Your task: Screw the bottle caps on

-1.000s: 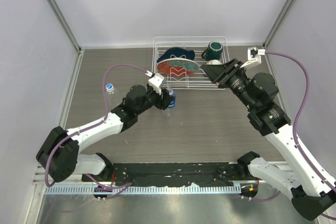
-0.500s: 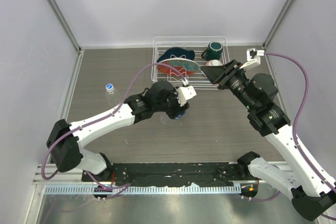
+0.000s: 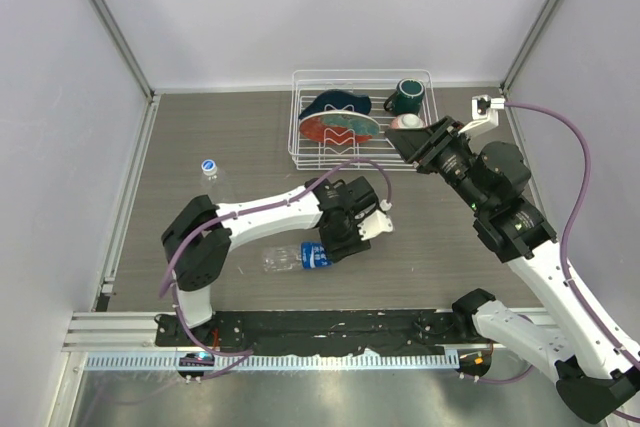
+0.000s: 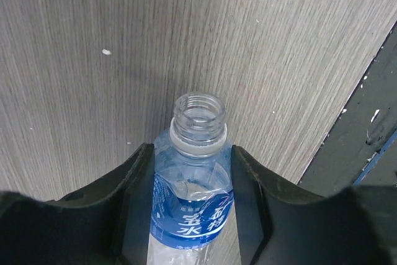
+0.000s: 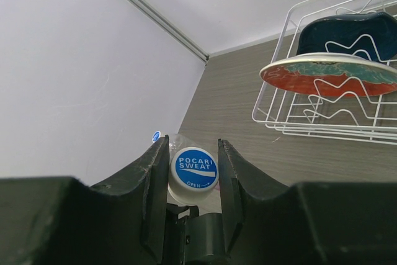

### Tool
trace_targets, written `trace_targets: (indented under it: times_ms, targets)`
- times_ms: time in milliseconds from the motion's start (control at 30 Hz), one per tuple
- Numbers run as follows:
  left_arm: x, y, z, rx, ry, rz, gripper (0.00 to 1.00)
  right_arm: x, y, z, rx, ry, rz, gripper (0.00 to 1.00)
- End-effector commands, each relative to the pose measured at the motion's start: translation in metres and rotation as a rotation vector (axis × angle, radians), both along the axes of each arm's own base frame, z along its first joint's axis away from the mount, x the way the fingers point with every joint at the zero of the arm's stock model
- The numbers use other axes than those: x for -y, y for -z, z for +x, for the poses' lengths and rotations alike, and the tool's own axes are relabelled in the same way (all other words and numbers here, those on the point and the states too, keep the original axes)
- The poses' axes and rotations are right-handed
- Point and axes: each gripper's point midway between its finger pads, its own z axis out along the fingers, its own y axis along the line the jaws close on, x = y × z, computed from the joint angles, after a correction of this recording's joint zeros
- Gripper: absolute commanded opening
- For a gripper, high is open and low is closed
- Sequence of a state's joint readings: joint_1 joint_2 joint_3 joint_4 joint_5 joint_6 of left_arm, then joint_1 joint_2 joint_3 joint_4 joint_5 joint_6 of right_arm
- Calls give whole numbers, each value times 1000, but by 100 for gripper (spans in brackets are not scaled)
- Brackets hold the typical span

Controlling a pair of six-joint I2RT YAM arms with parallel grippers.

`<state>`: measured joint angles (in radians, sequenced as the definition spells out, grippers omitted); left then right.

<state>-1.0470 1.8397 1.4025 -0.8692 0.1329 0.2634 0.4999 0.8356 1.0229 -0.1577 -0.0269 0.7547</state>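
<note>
My left gripper [image 3: 338,244] [image 4: 192,153] is shut on the blue-labelled bottle [image 3: 290,258] [image 4: 193,172] just below its open, capless neck. The bottle lies on its side low over the table, near the front. My right gripper [image 3: 408,133] [image 5: 193,153] is shut on a white bottle cap with a blue top [image 5: 193,169], held in the air beside the rack. The plain bottle [image 3: 211,175] stands upright at the left with a blue cap [image 3: 209,165] [image 5: 156,135] on top.
A white wire rack [image 3: 430,87] [image 5: 273,100] at the back holds a red-and-teal plate [image 3: 335,129] [image 5: 329,72], a dark blue bowl [image 3: 335,104] and a dark green mug [image 3: 406,97]. A black rail [image 3: 330,325] runs along the front edge.
My left arm has swung the blue-labelled bottle from in front of the rack toward the front of the table and tipped it onto its side. The right arm has barely moved.
</note>
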Motion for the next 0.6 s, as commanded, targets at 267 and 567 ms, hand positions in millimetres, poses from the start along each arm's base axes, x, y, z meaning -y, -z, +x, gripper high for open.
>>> trace_targets:
  times_ms: [267,567]
  targets:
    - [19,-38,-3,-4,-4,-132,100,8,-26,-2,73,30,10,6]
    - [-25,-75,-15,43,120,-144,100,7,-26,-2,67,24,-10,6]
